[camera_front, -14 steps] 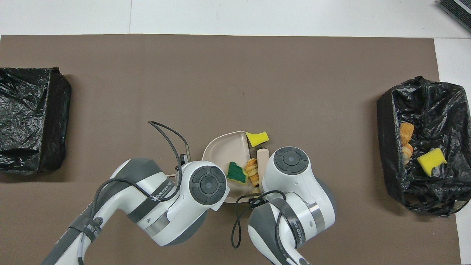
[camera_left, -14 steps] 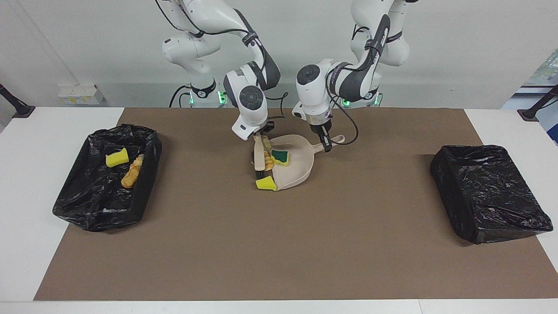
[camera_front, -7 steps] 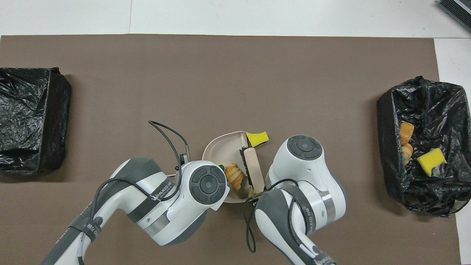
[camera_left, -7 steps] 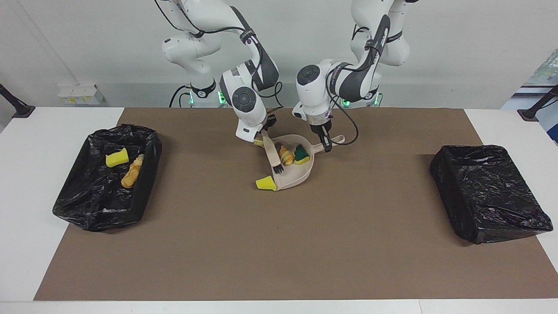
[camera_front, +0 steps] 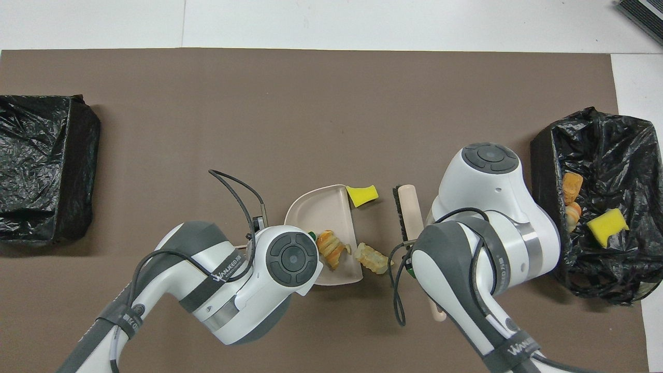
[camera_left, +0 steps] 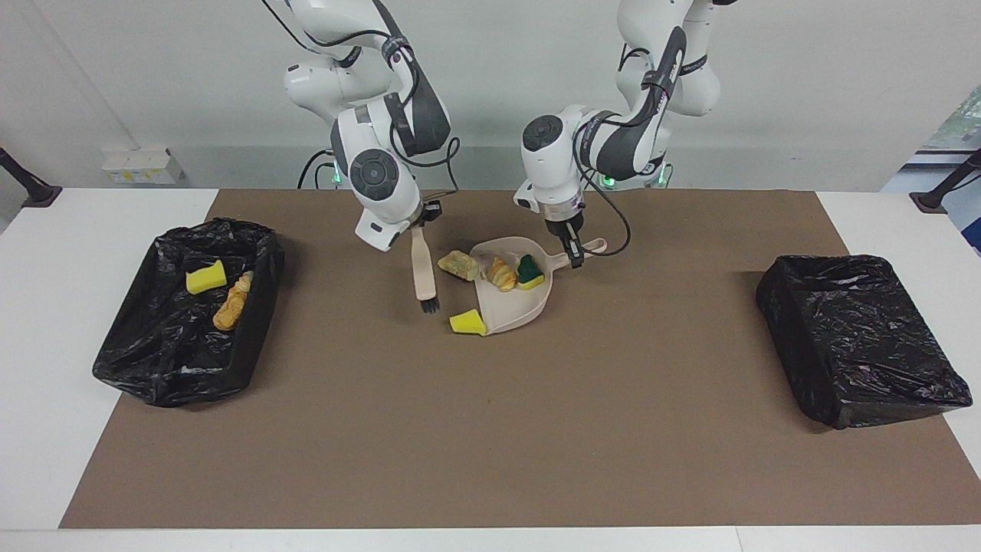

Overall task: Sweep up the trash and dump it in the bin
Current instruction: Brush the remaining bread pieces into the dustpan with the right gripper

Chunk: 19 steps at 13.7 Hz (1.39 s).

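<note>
Two trash bits [camera_left: 503, 274] in dustpan [camera_left: 515, 307], left gripper [camera_left: 573, 256] clamped on handle; right gripper [camera_left: 420, 222] clamped on brush [camera_left: 422, 272].

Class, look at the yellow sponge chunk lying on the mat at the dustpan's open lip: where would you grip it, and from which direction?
Grip the yellow sponge chunk from straight above, across its narrower width. It lies flat on the mat against the dustpan lip, so a sideways approach would likely hit the pan, while its top is clear.

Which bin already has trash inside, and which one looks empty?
The bin at the right arm's end holds a yellow sponge chunk and bread-like bits. The other bin shows only black liner.
</note>
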Each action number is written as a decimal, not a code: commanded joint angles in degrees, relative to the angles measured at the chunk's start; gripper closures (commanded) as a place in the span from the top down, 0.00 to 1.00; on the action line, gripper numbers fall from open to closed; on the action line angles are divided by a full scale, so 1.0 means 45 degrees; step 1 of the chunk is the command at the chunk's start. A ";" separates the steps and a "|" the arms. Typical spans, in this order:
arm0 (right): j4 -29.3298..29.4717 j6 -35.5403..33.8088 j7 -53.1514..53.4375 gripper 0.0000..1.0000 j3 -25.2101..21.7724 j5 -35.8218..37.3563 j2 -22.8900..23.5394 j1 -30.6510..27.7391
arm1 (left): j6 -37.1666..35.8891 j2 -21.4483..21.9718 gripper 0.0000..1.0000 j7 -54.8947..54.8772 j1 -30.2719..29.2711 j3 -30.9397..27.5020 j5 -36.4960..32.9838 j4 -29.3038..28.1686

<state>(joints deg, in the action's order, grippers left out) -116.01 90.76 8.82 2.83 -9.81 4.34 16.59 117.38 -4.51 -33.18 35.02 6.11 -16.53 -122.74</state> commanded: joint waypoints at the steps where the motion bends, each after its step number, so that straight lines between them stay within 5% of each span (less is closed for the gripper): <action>1: -0.1580 0.1037 0.0852 0.00 0.0191 0.0246 -0.0866 -0.0347 | 0.0029 -0.0034 0.00 0.0010 -0.0028 -0.0068 -0.0174 -0.0029; 4: -0.1718 0.1414 0.1067 0.00 0.0250 0.0305 -0.0242 0.0081 | 0.0029 -0.0014 0.00 0.0029 -0.0028 -0.0068 -0.0174 -0.0088; 7: -0.3354 0.1704 0.2741 0.00 0.0250 -0.0181 -0.1079 0.2011 | -0.0030 0.0005 0.00 0.0010 -0.0028 -0.0068 -0.0174 -0.0107; 10: -0.3653 0.2719 0.2788 0.00 0.0250 -0.2208 -0.0906 0.2427 | -0.0069 0.0005 0.00 0.0010 -0.0028 -0.0068 -0.0174 -0.0107; 15: -0.2501 0.2508 0.0061 0.00 0.0173 -0.3718 -0.0748 0.2390 | -0.0030 0.0005 0.00 0.0048 -0.0067 -0.0068 -0.0174 -0.0127; 19: -0.0905 0.1571 -0.0163 0.00 0.0133 -0.2261 -0.0147 0.1686 | -0.0108 0.0005 0.00 0.0029 -0.0282 -0.0068 -0.0174 -0.0127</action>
<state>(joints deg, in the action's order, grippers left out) -124.61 100.07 9.14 3.39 -23.25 1.55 25.08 117.30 -4.64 -33.18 34.64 5.68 -16.53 -122.82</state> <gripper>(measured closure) 0.736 0.687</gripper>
